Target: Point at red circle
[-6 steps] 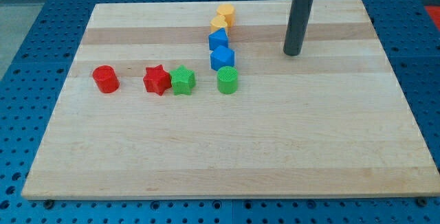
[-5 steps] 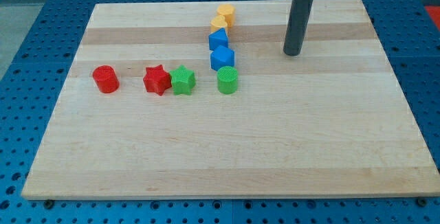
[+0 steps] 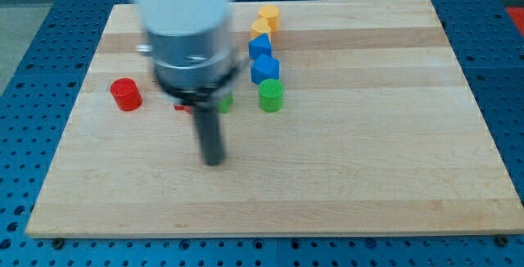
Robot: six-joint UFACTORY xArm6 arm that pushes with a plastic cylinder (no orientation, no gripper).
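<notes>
The end effector is a straight dark rod with no jaws to open or close, so it holds nothing; my tip [image 3: 214, 161] rests on bare wood below the row of blocks, touching none of them. The red circle [image 3: 126, 94], a short ribbed cylinder standing upright, sits near the view's left edge of the worktop [image 3: 368, 177], alone and well apart from its neighbours. From my tip it lies toward the view's left and somewhat toward the top, with clear board between; being round, it has no long axis to respect, so the approach appears a matter of direction only. The arm's blurred pale housing covers most of the next two blocks: only a sliver of a red block [image 3: 182, 106] and a sliver of a green block [image 3: 225, 101] show, shapes not determinable here. To their right stands a green cylinder [image 3: 271, 96], and above it a column of two blue blocks [image 3: 262, 59] and two orange-yellow blocks [image 3: 265, 20], mostly angular in outline, closely stacked up the board. The blocks look like matte printed plastic; the worktop is pale banded wood on a blue perforated base [image 3: 24, 54].
</notes>
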